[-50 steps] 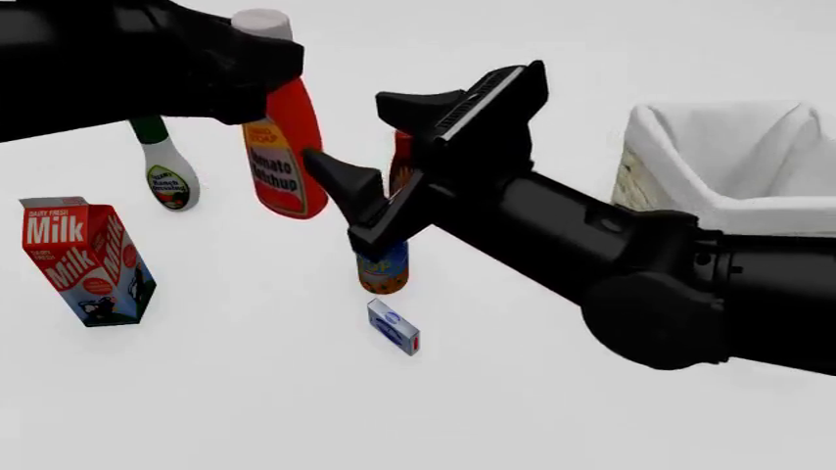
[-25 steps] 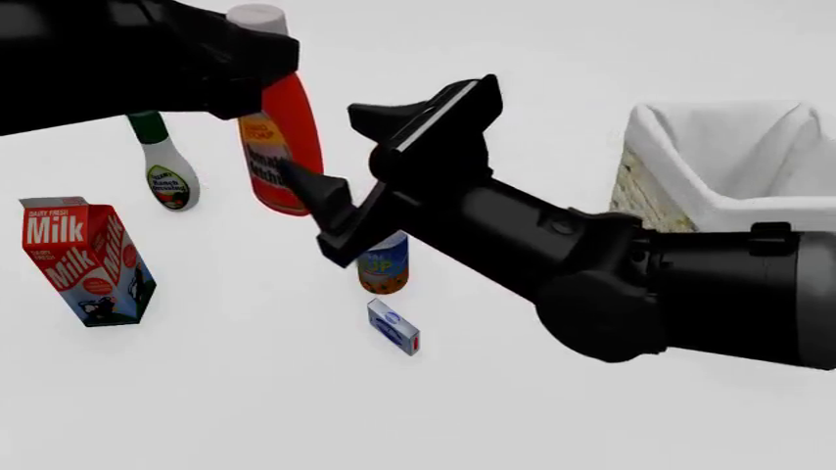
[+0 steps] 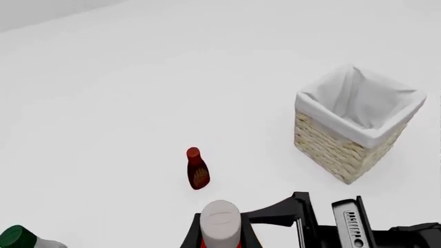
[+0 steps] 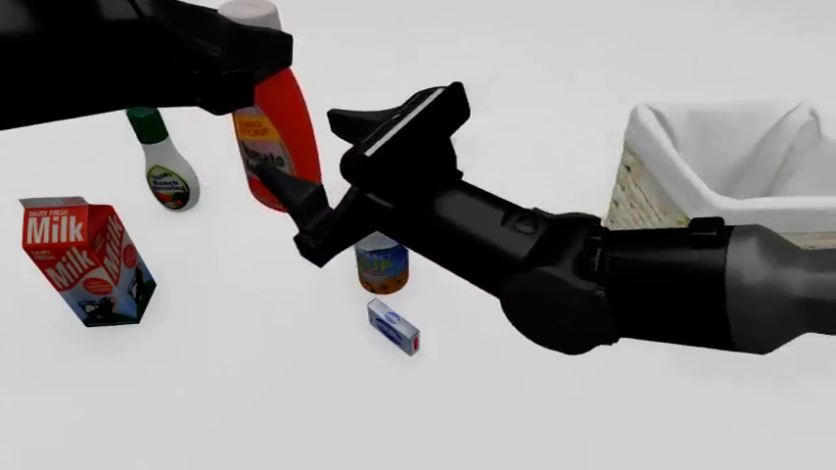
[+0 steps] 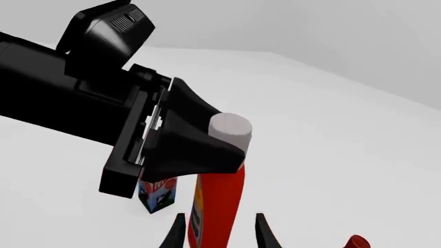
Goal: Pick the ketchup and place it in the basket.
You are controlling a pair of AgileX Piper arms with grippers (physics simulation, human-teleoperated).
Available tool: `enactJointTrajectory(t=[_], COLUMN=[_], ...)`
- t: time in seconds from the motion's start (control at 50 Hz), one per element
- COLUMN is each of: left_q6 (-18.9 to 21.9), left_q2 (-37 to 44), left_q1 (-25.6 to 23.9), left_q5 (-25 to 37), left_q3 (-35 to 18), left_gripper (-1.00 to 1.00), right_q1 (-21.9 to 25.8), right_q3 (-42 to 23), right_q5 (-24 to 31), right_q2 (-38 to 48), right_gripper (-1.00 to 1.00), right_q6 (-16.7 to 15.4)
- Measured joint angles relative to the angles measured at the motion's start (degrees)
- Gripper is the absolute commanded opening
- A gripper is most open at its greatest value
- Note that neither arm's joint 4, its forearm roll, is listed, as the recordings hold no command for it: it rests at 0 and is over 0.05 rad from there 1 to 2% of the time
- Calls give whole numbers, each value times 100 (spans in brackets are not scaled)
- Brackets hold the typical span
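the left claw [image 4: 255,73] is clenched on the neck of the ketchup [image 4: 278,132], just under its pale cap, and holds the bottle lifted above the table [image 4: 588,411] and tilted a little. the right claw [image 4: 352,152] stands released, its fingers spread either side of the bottle's red body, as the right wrist view shows; whether they touch it cannot be told. this looks like a handover, with the basket [image 4: 653,186] well apart on the right. the risk is timing: if the left claw lets go before the right has closed, the bottle would drop among the can [image 4: 382,264] and small box [image 4: 394,327] below; a squeeze on the tilted, smooth body could also let it slip or twist
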Motion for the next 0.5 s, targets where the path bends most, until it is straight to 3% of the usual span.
enactJointTrajectory(t=[0.5], left_q6=[-66], left_q2=[-56], left_q1=[-34], left_q5=[94], left_q3=[-54], left_gripper=[-100], right_q1=[38], right_q3=[-449], right_q5=[64], right_q2=[477], right_gripper=[100], right_q6=[-37])
